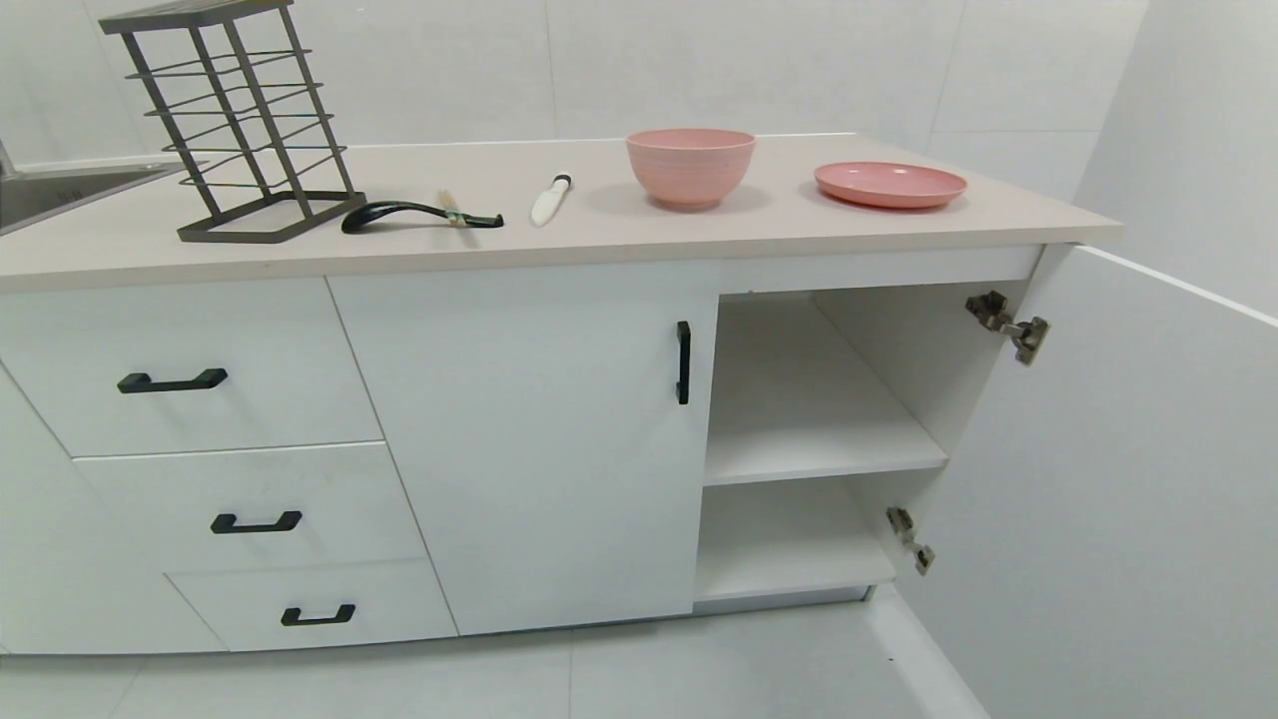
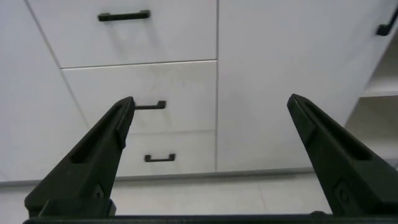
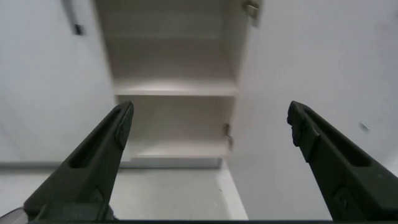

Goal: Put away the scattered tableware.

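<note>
Head view, left to right: a sink (image 1: 60, 190) occupies the 9 o'clock end of the countertop (image 1: 599, 240), and a dark wire rack (image 1: 240, 120) stands upright just beside it. At the rack's 4 o'clock lies a black ladle (image 1: 399, 213), its bowl near the rack's base, with a pair of chopsticks (image 1: 454, 208) resting across its handle. Just beyond, at 3 o'clock from the ladle, lies a white utensil (image 1: 550, 200) with a dark end, apart from both. A pink bowl (image 1: 690, 165) stands upright near mid-counter, and a pink plate (image 1: 890, 184) lies flat at its 3 o'clock, well apart. Below the counter are three drawers (image 1: 200, 369), a closed door (image 1: 529, 439), and an open cupboard (image 1: 799, 330) with one shelf (image 1: 809, 449); its open door (image 1: 1128, 479) hangs at 3 o'clock. Left wrist view: the left gripper (image 2: 211, 102) has its fingers spread wide, nothing between them, facing the drawer fronts. Right wrist view: the right gripper (image 3: 211, 107) is likewise spread and unloaded, facing the open cupboard.
</note>
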Controlling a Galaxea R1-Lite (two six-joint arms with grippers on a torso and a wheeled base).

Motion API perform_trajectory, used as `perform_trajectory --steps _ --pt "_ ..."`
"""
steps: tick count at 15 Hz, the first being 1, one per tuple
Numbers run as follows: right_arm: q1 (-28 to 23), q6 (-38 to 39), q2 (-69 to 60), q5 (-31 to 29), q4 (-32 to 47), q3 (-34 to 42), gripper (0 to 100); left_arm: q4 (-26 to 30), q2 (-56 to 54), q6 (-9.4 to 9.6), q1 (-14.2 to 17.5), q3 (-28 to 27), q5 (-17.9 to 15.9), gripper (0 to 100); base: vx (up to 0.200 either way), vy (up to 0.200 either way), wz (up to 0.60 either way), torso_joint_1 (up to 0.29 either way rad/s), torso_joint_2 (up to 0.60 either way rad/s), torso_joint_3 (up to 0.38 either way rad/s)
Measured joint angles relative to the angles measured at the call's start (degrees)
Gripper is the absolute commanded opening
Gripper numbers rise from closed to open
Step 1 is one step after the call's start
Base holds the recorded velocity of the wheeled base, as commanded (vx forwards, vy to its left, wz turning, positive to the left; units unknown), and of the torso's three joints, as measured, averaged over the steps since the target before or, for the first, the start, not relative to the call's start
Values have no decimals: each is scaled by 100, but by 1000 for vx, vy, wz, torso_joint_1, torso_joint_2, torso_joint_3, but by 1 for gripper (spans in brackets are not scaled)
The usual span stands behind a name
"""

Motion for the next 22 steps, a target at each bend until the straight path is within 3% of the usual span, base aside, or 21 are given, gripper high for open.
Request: perform_trajectory --steps 2,3,4,10,15,22 --pt "0 112 -6 -45 37 2 100 5 0 -99 0 7 -33 100 0 0 0 0 0 0" --pt "0 123 -9 -38 39 4 100 296 0 -246 0 11 -544 100 0 0 0 0 0 0" --pt "0 133 -11 -35 45 4 100 329 0 -246 0 13 -718 100 0 0 0 0 0 0" --pt "0 137 -11 -34 45 4 100 343 2 -250 -5 18 -727 100 0 0 0 0 0 0" --pt "-4 133 -11 -29 45 4 100 343 2 -293 -10 16 -485 100 120 -200 0 4 -1 4" --pt "-4 134 -11 -34 43 4 100 345 6 -296 -15 16 -472 100 29 -29 0 1 3 1"
